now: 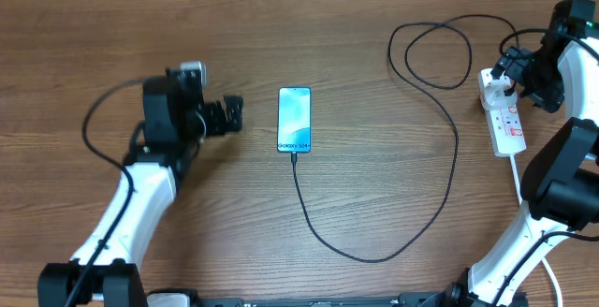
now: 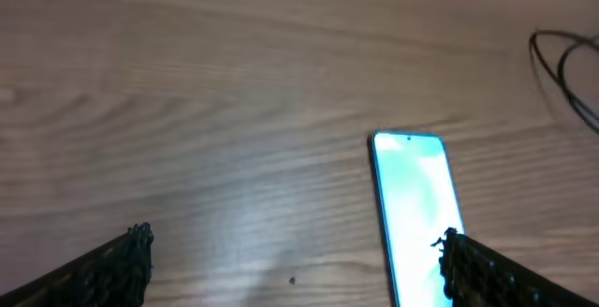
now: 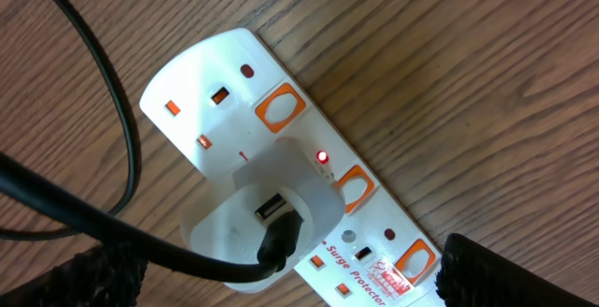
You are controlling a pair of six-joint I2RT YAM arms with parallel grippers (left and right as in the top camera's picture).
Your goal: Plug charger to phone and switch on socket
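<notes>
The phone (image 1: 294, 120) lies flat mid-table with its teal screen up, and it also shows in the left wrist view (image 2: 416, 209). The thin black charger cable (image 1: 455, 148) runs from the phone's near end in a wide loop to the white socket strip (image 1: 508, 124). My left gripper (image 1: 229, 116) is open and empty just left of the phone; in its own view (image 2: 295, 270) the right finger overlaps the phone's edge. My right gripper (image 1: 513, 71) is open over the strip's far end. Between its fingers (image 3: 290, 284) a white adapter (image 3: 234, 227) sits in the strip (image 3: 225, 73) with the cable (image 3: 140, 241) plugged in. A red light (image 3: 323, 157) glows.
The thick white cord (image 1: 517, 181) leaves the strip's near end toward the front right. The cable makes a double loop (image 1: 430, 54) at the back of the table. The strip has orange rocker switches (image 3: 281, 106).
</notes>
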